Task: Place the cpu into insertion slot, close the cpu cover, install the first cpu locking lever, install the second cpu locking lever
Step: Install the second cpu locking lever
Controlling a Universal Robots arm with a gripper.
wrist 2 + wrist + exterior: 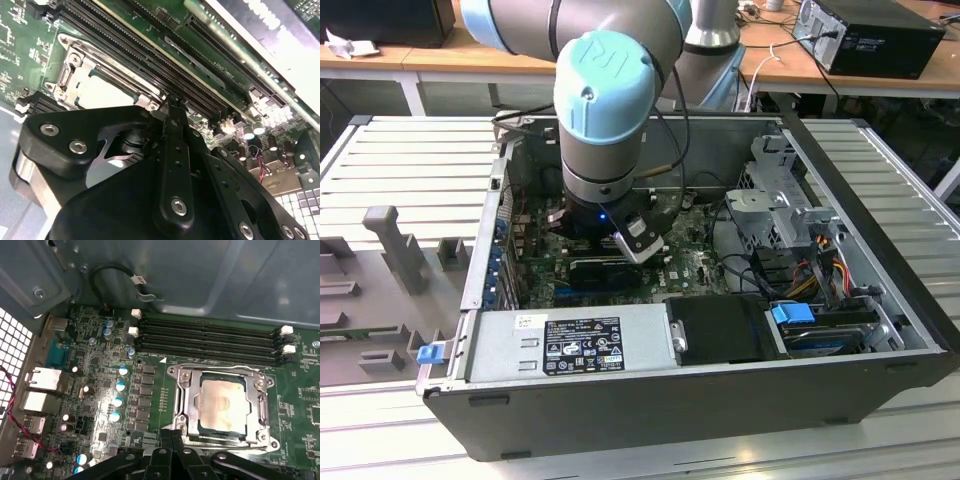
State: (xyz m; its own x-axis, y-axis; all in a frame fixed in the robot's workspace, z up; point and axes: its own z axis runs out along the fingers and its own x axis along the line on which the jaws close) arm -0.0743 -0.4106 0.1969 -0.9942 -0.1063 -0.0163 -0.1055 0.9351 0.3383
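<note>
CPU sits flat in the socket, and the cover looks folded down over it, chip top showing through the window. So placement and cover look done; my read is we're on the locking levers.

Pincer hangs low over the motherboard, tips right at the socket's near edge. In the first wrist view the fingers look pressed together with nothing between them; call it closed and empty. In the second wrist view the fingertip sits just beside a corner of the socket frame, next to the memory slots.

I can't pick out the levers clearly at the frame edges, so I can't say if either is latched.

Doing the lever step well, as I judge it:
- Push with the closed tip on the lever wire, not on the cover plate or chip.
- Press down first, then sideways under the retaining hook.
- Keep clear of the memory slots and the capacitors beside the socket.
- Go slow: a slip puts the tip onto the board.

Exterior view: arm reaches down into the open computer case lying on the worktop.
</note>
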